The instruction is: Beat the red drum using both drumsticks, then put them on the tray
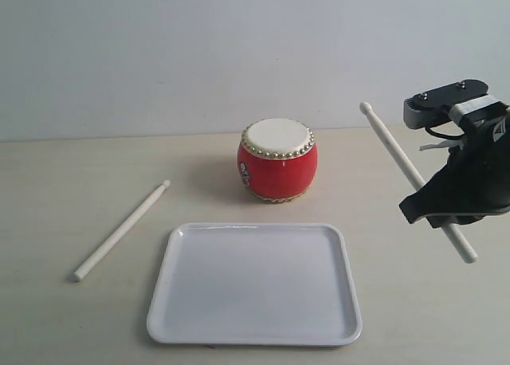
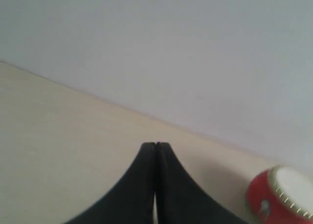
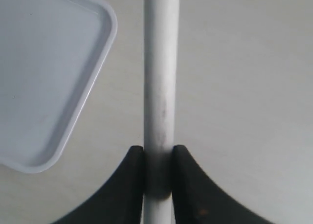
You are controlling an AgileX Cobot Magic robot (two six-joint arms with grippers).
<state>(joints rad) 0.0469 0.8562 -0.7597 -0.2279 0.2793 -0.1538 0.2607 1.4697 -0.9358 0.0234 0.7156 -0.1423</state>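
Observation:
The red drum (image 1: 276,159) with its cream skin stands behind the white tray (image 1: 253,284); it also shows at the edge of the left wrist view as the drum (image 2: 283,194). One drumstick (image 1: 121,230) lies on the table left of the tray. My right gripper (image 1: 448,208) is shut on the other drumstick (image 1: 402,160), holding it raised to the right of the drum, its tip up and toward the drum. In the right wrist view this drumstick (image 3: 160,77) runs between the fingers of the gripper (image 3: 158,149), beside a tray (image 3: 44,82) corner. My left gripper (image 2: 155,145) is shut and empty, out of the exterior view.
A pale wall rises behind the light wooden table (image 1: 64,182). Bare tabletop lies between the held stick and the tray's right rim.

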